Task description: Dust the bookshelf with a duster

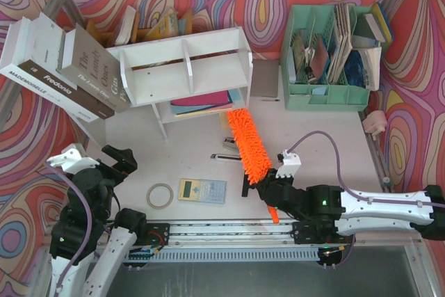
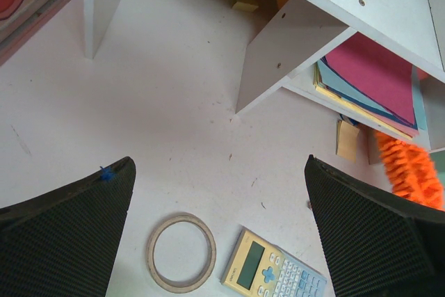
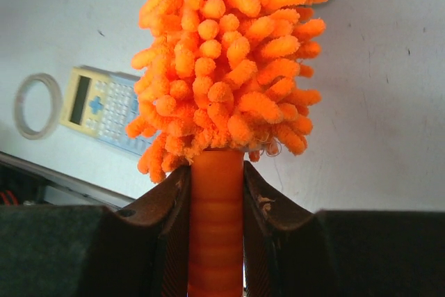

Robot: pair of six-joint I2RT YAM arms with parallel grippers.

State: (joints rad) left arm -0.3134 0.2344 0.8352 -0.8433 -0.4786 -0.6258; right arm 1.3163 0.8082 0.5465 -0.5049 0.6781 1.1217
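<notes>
The white bookshelf [image 1: 184, 67] stands at the back middle of the table, with coloured folders [image 1: 201, 100] on its lower tier. From its lower right corner the orange fluffy duster [image 1: 249, 145] slants down toward the right arm. My right gripper [image 1: 268, 189] is shut on the duster's orange handle [image 3: 215, 199], and the fluffy head [image 3: 226, 53] rises right in front of the right gripper [image 3: 215, 168]. My left gripper [image 1: 115, 158] hangs open and empty over the table's left front. In its wrist view the left gripper [image 2: 219, 165] faces the bookshelf [image 2: 292, 46], with the duster's tip [image 2: 414, 172] at the right edge.
A tape ring [image 1: 160, 195] and a calculator [image 1: 202, 190] lie near the front edge. Large books [image 1: 62, 67] lean against the shelf's left side. A mint-green file organizer [image 1: 327, 53] stands at the back right. A small dark tool [image 1: 226, 156] lies beside the duster.
</notes>
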